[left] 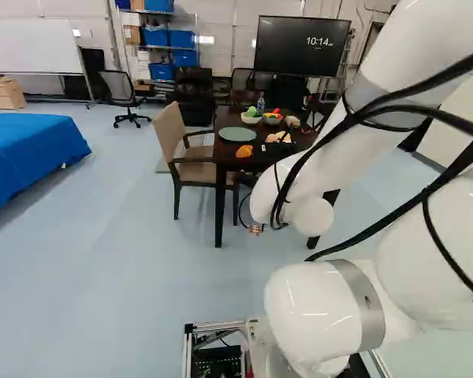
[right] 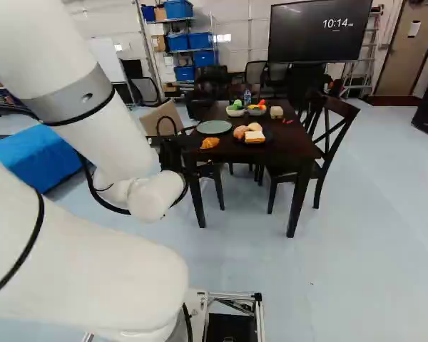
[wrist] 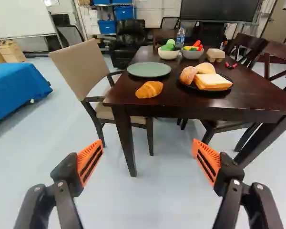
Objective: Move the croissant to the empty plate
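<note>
"How do the jaws stand?"

"Spread wide: the black gripper (left: 255,229) has its two orange pads (wrist: 89,161) well apart, and it is pinching nothing. It hangs short of the dark wooden table (wrist: 200,107), whose near edge crosses ahead of it."

"And the croissant?"

"The golden-brown croissant (wrist: 149,89) lies on the table close to the near edge, by the corner next to the beige padded armchair (wrist: 78,64). The round green plate (wrist: 149,69) is just behind it, toward the armchair's side edge; the two are near but apart."

"Anything crowding it?"

"On its other side, along the near edge, a round black plate (wrist: 222,92) holds a rounded bread roll (wrist: 188,75), a paler bun (wrist: 205,68) and a white-topped sandwich (wrist: 213,81). There's room between that plate and the croissant. The armchair stands close against the side edge, and a dark table leg (wrist: 126,143) drops below the near corner."

"What sits farther back?"

"Toward the far edge, a white bowl (wrist: 168,55) with green food, and a grey bowl (wrist: 192,55) with red and yellow food beside it. Behind them rises a clear bottle (wrist: 180,38); a small beige carton (wrist: 215,55) sits beyond the black plate. Opposite the armchair, a dark wooden chair (right: 329,146) stands at the other side edge."
</note>
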